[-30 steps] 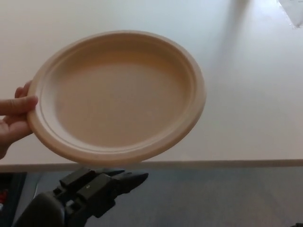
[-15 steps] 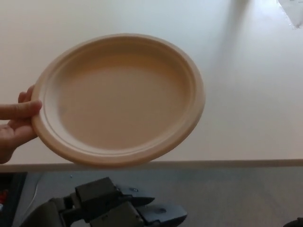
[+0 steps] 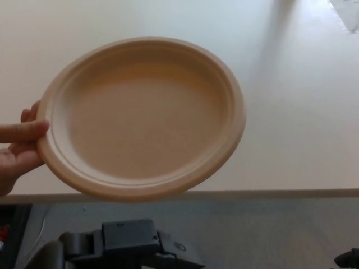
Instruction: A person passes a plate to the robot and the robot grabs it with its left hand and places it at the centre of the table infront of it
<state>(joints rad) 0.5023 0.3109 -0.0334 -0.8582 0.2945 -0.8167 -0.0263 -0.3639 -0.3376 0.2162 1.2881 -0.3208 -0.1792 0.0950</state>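
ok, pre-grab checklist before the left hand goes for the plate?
1. Plate in view, presented over the table's near edge: ok.
2. Person's hand holds the plate by its left rim, leaving the near and right rim free: ok.
3. Left hand below the plate, not touching it: ok.
4. Left hand fingers open for the grasp: cannot tell, they are mostly out of frame.
5. Table centre free for placing: cannot tell, the plate hides much of it.
6. Right hand clear of the plate: ok.
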